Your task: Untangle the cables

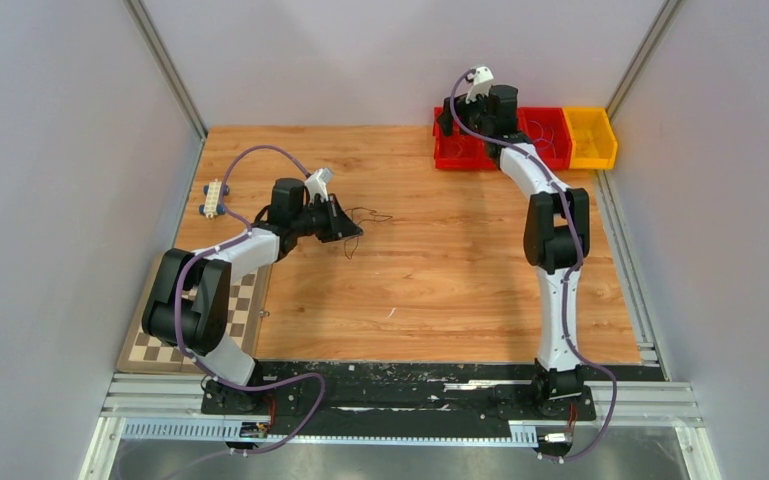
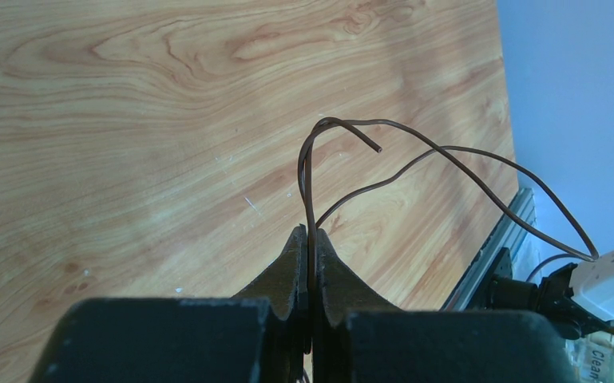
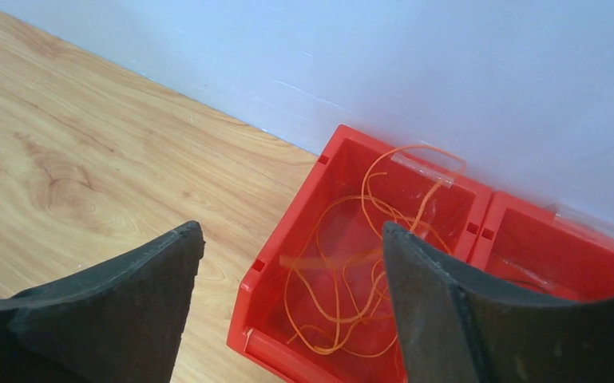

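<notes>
A thin dark brown cable rises from between the closed jaws of my left gripper and arcs off to the right. In the top view the left gripper sits low over the left-middle of the wooden table, and the brown cable trails from its tip. An orange cable lies in loose loops inside a red bin. My right gripper hangs above that bin's near-left corner, open and holding nothing. The top view shows the right gripper over the red bin at the back.
A second red bin and a yellow bin stand beside the first along the back wall. A chessboard lies under the left arm at the table's left edge. A small white and blue part rests at the far left.
</notes>
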`<state>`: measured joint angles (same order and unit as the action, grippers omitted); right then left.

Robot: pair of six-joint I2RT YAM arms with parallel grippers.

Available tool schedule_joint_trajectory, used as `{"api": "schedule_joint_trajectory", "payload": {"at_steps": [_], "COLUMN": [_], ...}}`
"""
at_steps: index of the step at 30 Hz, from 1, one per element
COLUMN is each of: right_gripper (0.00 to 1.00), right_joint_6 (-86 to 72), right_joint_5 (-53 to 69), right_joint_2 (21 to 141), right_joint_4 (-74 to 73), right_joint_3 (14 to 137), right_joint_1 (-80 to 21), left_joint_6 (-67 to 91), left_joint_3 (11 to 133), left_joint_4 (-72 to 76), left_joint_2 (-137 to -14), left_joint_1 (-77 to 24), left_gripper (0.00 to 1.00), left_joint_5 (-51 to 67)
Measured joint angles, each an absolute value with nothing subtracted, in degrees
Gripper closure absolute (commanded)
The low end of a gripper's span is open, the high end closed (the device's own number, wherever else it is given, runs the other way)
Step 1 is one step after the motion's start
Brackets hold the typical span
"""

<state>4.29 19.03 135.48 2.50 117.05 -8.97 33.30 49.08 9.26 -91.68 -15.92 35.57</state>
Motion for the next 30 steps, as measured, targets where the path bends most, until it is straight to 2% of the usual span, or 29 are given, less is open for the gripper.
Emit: {"api": "schedule_joint_trajectory", "payload": {"at_steps": [7,12,17,23,27,30], "right_gripper": [0.0,0.0,0.01,0.0,0.0,0.01], "right_joint_6": [6.35,6.76,5.32,1.93,1.98,2.68], "right_joint_5": [21.21,27.81,44.84,62.59,67.77,68.71], "right_joint_2": [132.94,129.32,121.91,106.06,97.82,95.53], "right_joint_4": [0.97,-3.25,-8.84,-13.45,-17.32,-19.53], "right_joint_3": [115.04,114.15,112.14,96.86,87.13,84.97], "right_joint_1": [-8.97,-8.16,-6.24,-5.78,-8.84,-11.07], "left_joint_6": [33.3,33.01,31.2,28.01,25.21,22.2], "left_joint_3": [49.08,49.08,49.71,54.96,57.98,59.42], "left_joint_4": [9.69,9.85,10.13,11.55,13.28,13.78], "left_joint_2": [-91.68,-91.68,-91.15,-90.74,-90.41,-90.19], "left_joint_1": [-15.92,-16.12,-17.65,-21.08,-23.81,-26.35], "left_gripper": [1.0,1.0,1.0,1.0,1.0,1.0], "left_joint_5": [35.77,36.29,37.76,40.6,43.0,44.69]}}
